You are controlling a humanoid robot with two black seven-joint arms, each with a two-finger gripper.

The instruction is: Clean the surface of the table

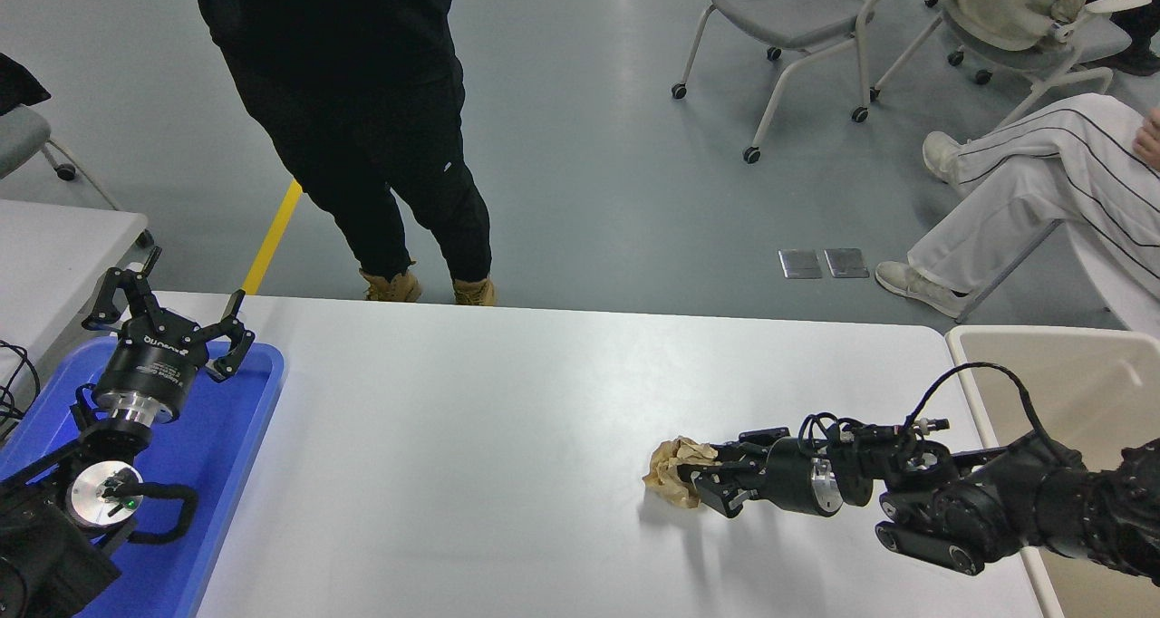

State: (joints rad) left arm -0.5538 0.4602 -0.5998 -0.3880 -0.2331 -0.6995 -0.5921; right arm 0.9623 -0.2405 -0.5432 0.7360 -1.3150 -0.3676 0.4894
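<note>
A: What sits nearest on the counter (507, 400)?
B: The left pincer (172, 314) is parked at the lower left above a blue tray (245, 419), its fingers spread wide with nothing between them.
A: And the right side?
B: The right pincer (702, 477) reaches in low from the right edge, closed around a crumpled brown paper ball (671, 475) that rests on the glossy white counter, right of its middle.
A: Anything beside that?
B: A beige bin (1069, 373) stands against the counter's right end.
A: Farther back?
B: A person in black trousers (362, 129) and tan boots stands at the far edge, left of centre. To the far right a seated person in white trousers (1042, 183), then grey wheeled chairs (788, 11).
</note>
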